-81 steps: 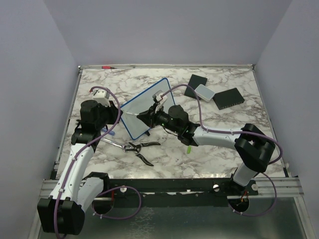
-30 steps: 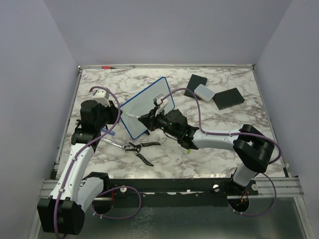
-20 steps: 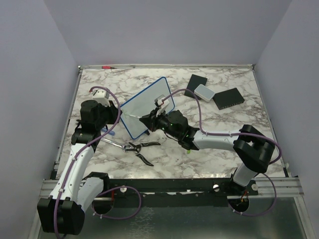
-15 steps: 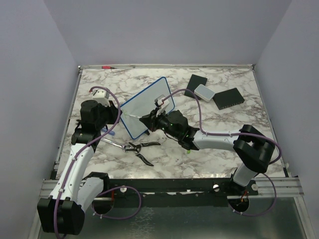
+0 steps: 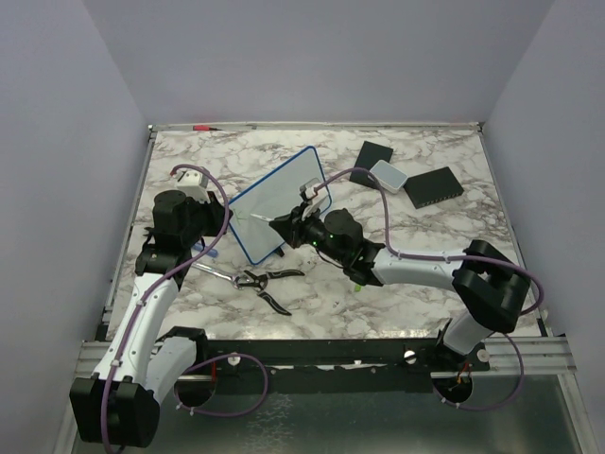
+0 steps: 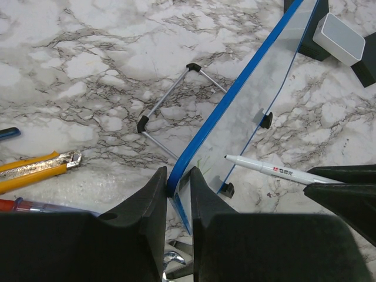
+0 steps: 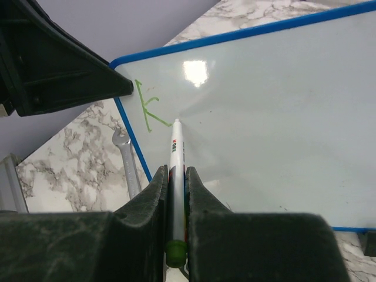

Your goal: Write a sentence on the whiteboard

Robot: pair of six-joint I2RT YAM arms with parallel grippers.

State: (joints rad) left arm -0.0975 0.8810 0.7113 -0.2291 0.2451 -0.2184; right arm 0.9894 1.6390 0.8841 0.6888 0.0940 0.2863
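Note:
The whiteboard (image 5: 280, 202), blue-framed, stands tilted on its wire stand (image 6: 168, 111) left of the table's middle. My left gripper (image 6: 178, 176) is shut on the frame at the board's near left corner, also in the top view (image 5: 225, 219). My right gripper (image 7: 176, 176) is shut on a white marker (image 7: 177, 154) with a green end cap. The marker's tip is just off the white face just right of a green letter "K" (image 7: 147, 107), the only part of the sentence that shows. In the top view the right gripper (image 5: 283, 226) reaches in from the right.
Black pliers (image 5: 265, 282) lie in front of the board. A wrench (image 7: 127, 167) and a yellow utility knife (image 6: 36, 170) lie near its left corner. Two black pads (image 5: 371, 163) (image 5: 434, 186) and a small white box (image 5: 388, 174) sit at the back right. A red pen (image 5: 202, 126) lies along the back edge.
The right arm has shifted slightly up and to the right along the board, with the marker still in its grip. The left arm and the whiteboard have not moved.

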